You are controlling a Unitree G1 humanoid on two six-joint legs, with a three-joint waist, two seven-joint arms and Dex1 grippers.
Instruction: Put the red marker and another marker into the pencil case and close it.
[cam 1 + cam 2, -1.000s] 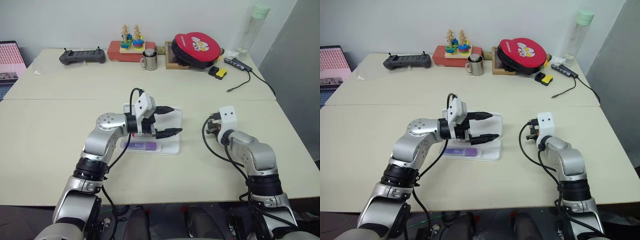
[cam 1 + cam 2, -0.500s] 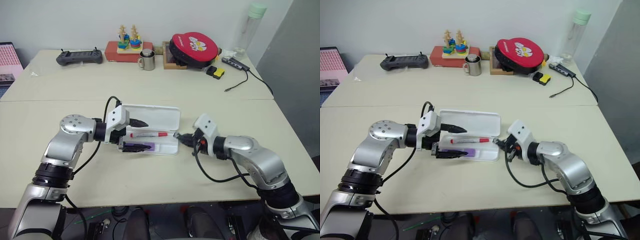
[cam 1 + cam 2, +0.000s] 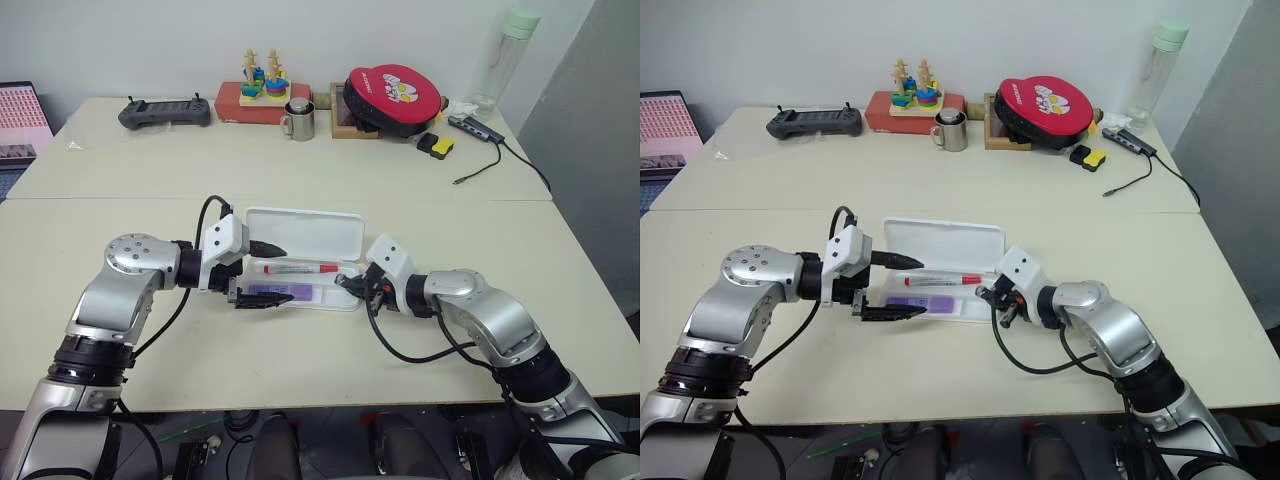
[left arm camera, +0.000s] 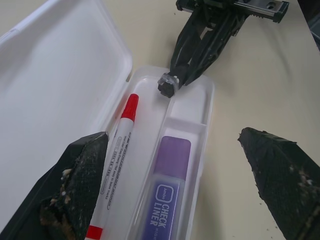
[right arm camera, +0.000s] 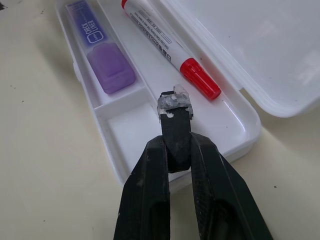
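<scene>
Head view: the case (image 3: 300, 240) lies open on the surface, the red marker (image 3: 298, 268) and purple marker (image 3: 270, 291) both inside. The left tool (image 3: 262, 275) stands spread wide at its end.

Left wrist view: the lid (image 4: 55, 75) lies flat, a light, stiff, slick shell, probably best pushed at its free edge.

Right wrist view: the right tool (image 5: 176, 107) pinches a small dark stub over the tray.

The white pencil case (image 3: 305, 256) lies open on the table (image 3: 120, 215), lid flat behind the tray. Inside, the red marker (image 3: 298, 268) rests just behind the purple marker (image 3: 274, 291). The left hand (image 3: 272, 273), fingers spread wide, reaches over the tray's left end; the right hand (image 3: 348, 283), fingers nearly together, sits at its right end
</scene>
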